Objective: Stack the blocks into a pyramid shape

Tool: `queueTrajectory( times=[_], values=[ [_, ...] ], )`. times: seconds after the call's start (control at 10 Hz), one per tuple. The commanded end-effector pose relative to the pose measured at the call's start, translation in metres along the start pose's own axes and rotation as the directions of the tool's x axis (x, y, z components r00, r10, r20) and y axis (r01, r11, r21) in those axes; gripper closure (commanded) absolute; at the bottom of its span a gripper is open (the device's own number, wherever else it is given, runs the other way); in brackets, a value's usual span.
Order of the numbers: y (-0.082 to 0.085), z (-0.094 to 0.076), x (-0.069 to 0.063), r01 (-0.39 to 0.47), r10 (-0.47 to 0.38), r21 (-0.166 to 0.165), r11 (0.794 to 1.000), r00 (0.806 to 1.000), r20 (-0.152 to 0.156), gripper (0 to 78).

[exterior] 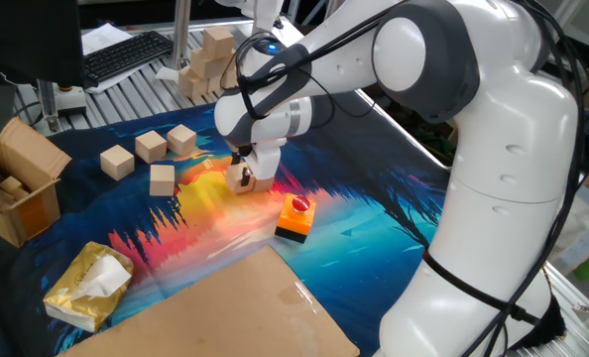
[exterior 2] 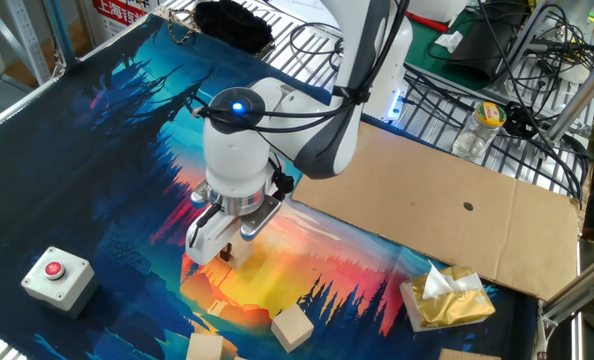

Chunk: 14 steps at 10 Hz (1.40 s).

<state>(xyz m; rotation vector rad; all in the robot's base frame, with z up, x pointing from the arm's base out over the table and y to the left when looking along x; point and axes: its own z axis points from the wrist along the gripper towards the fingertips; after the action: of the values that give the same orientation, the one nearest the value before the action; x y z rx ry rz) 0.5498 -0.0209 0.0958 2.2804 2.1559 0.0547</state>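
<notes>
Pale wooden block (exterior: 239, 178), a cube without long axis, sits squarely, clenched in the hand (exterior: 242, 177).

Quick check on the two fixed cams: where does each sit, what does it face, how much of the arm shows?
One fixed view: high at the table's side beside the arm, facing the loose blocks; whole arm and hand show.
The other fixed view: high on the opposite side, looking down at the mat; wrist and hand show.
Shared: hand, tissue pack.
</notes>
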Motion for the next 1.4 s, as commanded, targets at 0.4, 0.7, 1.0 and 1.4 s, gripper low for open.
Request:
queueTrajectory(
  times=[0.4, 0.7, 1.0, 1.4],
  values=[
    [0.0002, 0.0023, -0.0058, 0.017, -0.017, -0.003, 1.000, 1.000, -0.004, 76.4],
    [0.0007, 0.0019, -0.0061, 0.012, -0.012, -0.010, 1.000, 1.000, -0.010, 76.4],
    [0.0005, 0.0032, -0.0059, 0.014, -0.014, -0.014, 1.000, 1.000, -0.016, 76.4],
    [0.0025, 0.0030, -0.0045, 0.015, -0.016, -0.023, 1.000, 1.000, -0.017, 76.4]
  ],
)
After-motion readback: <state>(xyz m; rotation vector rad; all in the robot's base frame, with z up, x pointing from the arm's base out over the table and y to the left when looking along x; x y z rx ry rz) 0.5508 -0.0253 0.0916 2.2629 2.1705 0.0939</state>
